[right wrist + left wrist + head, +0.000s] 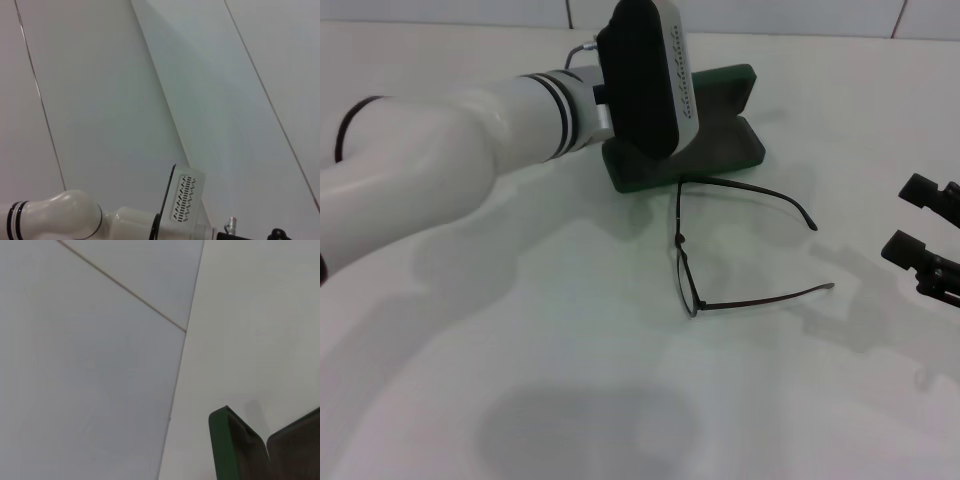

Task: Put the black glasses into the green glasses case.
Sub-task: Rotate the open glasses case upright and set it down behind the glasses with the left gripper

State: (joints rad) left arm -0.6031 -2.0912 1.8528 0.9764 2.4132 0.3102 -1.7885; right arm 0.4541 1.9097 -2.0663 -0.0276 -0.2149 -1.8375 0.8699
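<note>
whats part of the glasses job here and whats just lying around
Part of the job:
- black glasses, unfolded on the table
- green glasses case, open, behind them
- left gripper, hidden by its wrist at the case
- right gripper, off right

Lying about:
- nothing, only the white table

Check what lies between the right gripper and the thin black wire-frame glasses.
Only bare white table, in the head view, separates the right gripper from the black glasses.

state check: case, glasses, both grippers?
green glasses case: open, lid up, on the table, nothing seen inside.
black glasses: unfolded, temples spread, on the table in front of the case.
left gripper: at the case, fingers hidden behind its wrist.
right gripper: open, empty, off to the right of the glasses.
</note>
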